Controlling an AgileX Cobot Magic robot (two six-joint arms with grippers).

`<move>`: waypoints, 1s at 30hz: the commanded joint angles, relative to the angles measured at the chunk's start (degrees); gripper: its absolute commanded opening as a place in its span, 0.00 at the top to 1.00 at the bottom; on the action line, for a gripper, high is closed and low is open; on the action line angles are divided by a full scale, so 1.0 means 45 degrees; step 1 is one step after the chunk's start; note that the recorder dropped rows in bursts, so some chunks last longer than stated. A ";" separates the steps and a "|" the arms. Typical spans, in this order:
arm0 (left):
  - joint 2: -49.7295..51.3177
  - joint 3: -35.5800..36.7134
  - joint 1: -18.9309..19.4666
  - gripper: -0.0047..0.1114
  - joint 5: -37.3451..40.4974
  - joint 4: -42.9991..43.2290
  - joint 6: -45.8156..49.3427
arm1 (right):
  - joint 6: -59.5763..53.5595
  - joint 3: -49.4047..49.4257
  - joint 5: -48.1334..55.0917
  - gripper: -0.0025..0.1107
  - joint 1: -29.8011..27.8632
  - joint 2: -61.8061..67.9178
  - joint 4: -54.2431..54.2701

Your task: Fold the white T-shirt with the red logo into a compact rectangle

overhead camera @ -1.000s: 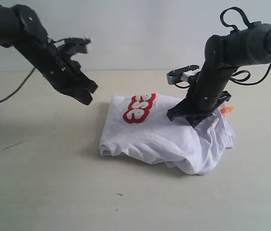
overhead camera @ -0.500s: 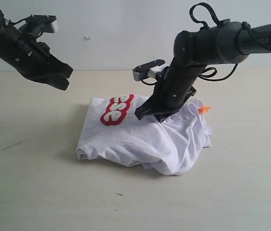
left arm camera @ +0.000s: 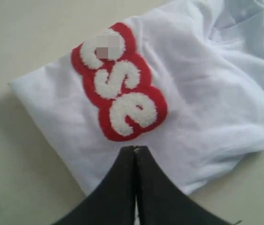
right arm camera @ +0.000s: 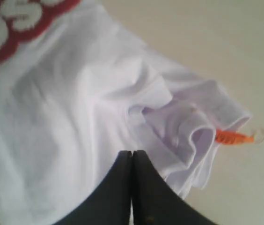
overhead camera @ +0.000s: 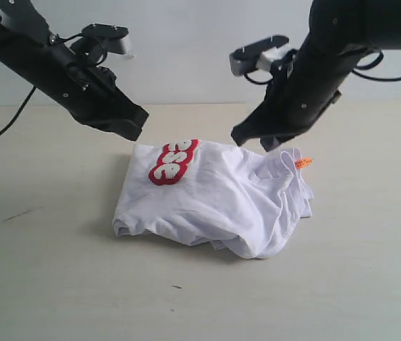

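One T-shirt (overhead camera: pixel 215 202) under right end effector (overhead camera: pixel 254 140)

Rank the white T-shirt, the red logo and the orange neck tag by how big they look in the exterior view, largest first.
1. white T-shirt, by far the largest
2. red logo, only part of it shows at the fold
3. orange neck tag, a tiny sliver at the shirt's edge

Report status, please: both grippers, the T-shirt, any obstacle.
Left gripper shut, empty, hovering near the red logo. Right gripper shut, empty, hovering near the orange neck tag. White T-shirt roughly folded, tag side bunched, not yet rectangular. Nothing seen in the way.
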 commanded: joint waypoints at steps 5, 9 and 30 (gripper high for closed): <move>-0.0247 0.0338 -0.0656 0.96 -0.0092 0.0197 0.0040 | -0.4050 0.2209 -0.1330 0.98 0.0165 0.0056 0.5453; -0.0454 0.0665 -0.0656 0.96 -0.0419 0.0290 0.0040 | -0.4270 0.2209 -0.1771 0.98 0.0332 0.0304 0.5729; -0.0767 0.0716 -0.0656 0.96 -0.0611 0.1105 -0.0096 | -0.1578 -0.2487 -0.1710 0.98 0.0541 0.4303 0.2626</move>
